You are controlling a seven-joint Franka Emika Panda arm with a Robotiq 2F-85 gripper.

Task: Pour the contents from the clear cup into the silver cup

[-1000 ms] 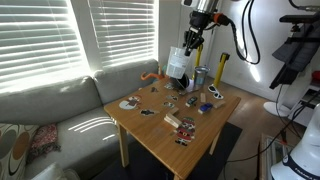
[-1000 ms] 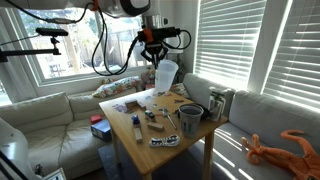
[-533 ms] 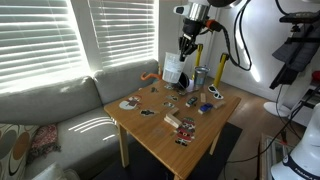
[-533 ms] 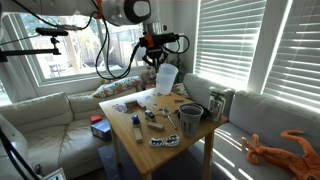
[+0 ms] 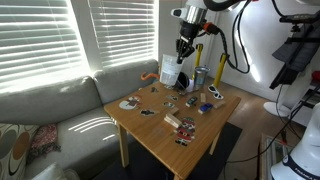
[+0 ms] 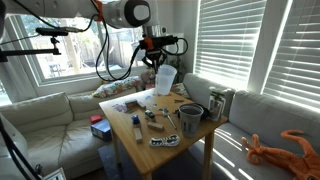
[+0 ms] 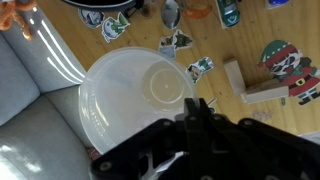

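Translucent clear cup (image 7: 140, 95) pinched at rim in my jaws, aloft; next I set it down beside silver cup (image 5: 199, 77).

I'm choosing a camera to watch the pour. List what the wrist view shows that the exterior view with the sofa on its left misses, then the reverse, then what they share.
Wrist view only: the inside of the large translucent whitish plastic tumbler, seen from above down to its base.
Exterior view only: the small shiny grey metal cup beside the tumbler, the tumbler's whole side, and the robot arm above it.
Both: the black gripper shut on the tumbler's rim, and the wooden table strewn with stickers.
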